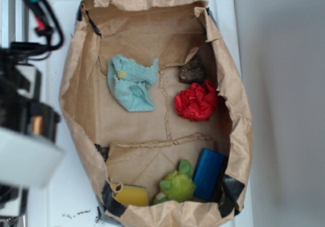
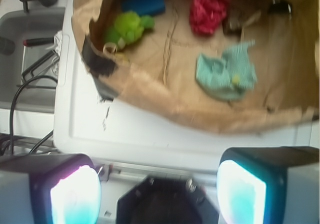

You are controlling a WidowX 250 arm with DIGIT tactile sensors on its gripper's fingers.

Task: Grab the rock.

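Wrist view: gripper [image 2: 159, 194] open and empty at bottom, outside the bag [image 2: 150, 101]; rock [image 2: 233, 25] lies far ahead, upper right, beside the red wad [image 2: 208, 11].

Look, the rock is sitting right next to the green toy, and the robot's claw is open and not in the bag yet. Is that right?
Not quite. The rock sits right next to the red wad, as the exterior view shows; the green toy is at the bag's other end. The rest holds: the gripper is open, outside the bag.
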